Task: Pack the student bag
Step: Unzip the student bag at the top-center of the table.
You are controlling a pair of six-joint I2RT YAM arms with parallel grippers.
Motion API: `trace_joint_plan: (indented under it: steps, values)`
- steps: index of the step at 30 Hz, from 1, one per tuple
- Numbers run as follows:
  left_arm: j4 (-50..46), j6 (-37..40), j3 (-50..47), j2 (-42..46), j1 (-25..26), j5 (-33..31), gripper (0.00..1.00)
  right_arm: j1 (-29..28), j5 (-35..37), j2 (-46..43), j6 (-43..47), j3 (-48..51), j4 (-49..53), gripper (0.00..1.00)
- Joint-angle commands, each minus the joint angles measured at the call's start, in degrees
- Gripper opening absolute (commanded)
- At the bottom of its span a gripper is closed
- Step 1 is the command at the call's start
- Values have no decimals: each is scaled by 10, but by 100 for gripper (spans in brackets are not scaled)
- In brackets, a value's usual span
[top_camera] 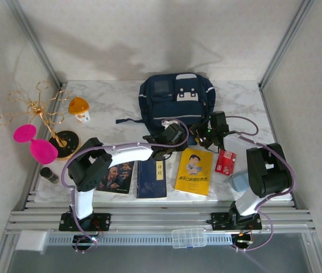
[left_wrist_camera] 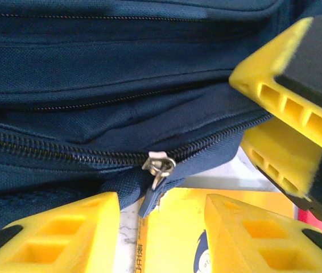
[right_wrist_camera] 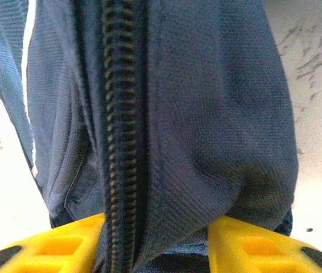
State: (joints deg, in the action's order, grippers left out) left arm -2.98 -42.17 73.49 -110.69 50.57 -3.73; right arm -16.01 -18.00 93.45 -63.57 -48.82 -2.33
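Nearest on the desk (top_camera: 110,99), three books lie in a row just past the arms' bases: a portrait-cover book (top_camera: 115,177) on the left, a dark blue book (top_camera: 151,177) in the middle and a yellow book (top_camera: 194,170) on the right, with a small red packet (top_camera: 225,161) beside it. None of them is in the bag yet, so the step in hand looks to be opening the main compartment. Just beyond the books, both arms meet at the near edge of the student bag (top_camera: 175,99), which lies at the far centre of the desk. The left gripper (left_wrist_camera: 161,213) has its jaws apart and holds nothing; the zipper pull (left_wrist_camera: 158,166) hangs just ahead of the gap, seated on the zipper (left_wrist_camera: 64,151). The right gripper (right_wrist_camera: 155,227) is closing on a fold of the bag's fabric beside the line of teeth. To do this well, the right side should hold that fold taut and low. The left should close squarely on the dangling tab, not on the cloth beneath it, then draw along the curve of the teeth rather than lifting. Otherwise the soft bag is likely to slide and bunch.
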Motion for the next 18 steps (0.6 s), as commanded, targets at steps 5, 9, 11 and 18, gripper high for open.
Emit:
trace_joint_plan:
  steps: [5, 9, 11, 18]
  values:
    - [-55, -15, 70, -57, 3, -48, 43, -1, -7, 0, -21, -8, -49, 36]
    - [-50, -18, 85, -79, 2, -39, 42, -1, -7, -1, -25, -4, -57, 34]
    - [-45, -18, 90, -89, 2, -48, 41, -1, -7, 0, -27, -4, -60, 33]
    - [-29, -19, 120, -120, 0, -79, 33, -2, -9, -1, -36, 6, -73, 30]
